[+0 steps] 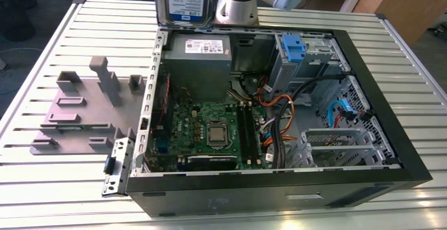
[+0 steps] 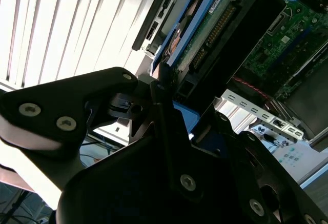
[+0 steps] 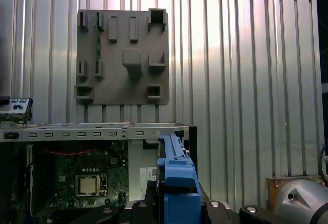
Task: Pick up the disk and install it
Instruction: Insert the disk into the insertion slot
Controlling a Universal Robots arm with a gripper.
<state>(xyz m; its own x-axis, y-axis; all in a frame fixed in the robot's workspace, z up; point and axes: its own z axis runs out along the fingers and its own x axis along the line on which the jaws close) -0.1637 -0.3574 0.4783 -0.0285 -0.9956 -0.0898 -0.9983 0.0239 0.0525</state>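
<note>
The disk [image 1: 183, 0] hangs upright in the air over the far edge of the open computer case [image 1: 279, 196], its white-and-blue label facing the exterior view, just beside the robot arm [image 1: 237, 2]. In the second wrist view the gripper [image 2: 163, 88] is clamped on the disk's blue-railed edge, with its black fingers [image 2: 156, 83] pressed against the rail. In the first wrist view the same blue rail [image 3: 177, 180] rises between the gripper's links. The case lies on its side on the slatted metal table [image 1: 63, 198] with its side panel off. Inside it, the grey power-supply box [image 1: 198, 65] sits at the far end, directly below the held disk. The green motherboard [image 1: 209, 130] covers the floor nearer the camera. A bundle of orange and black cables [image 1: 283, 109] runs across the middle. A blue carrier [image 1: 294, 49] sits in the drive bay at the far corner on the exterior view's right, and a bare metal drive cage [image 1: 335, 146] occupies the near corner on that side. The grey plastic stand [image 1: 80, 109] with upright posts lies on the table beside the case, on the exterior view's left.
</note>
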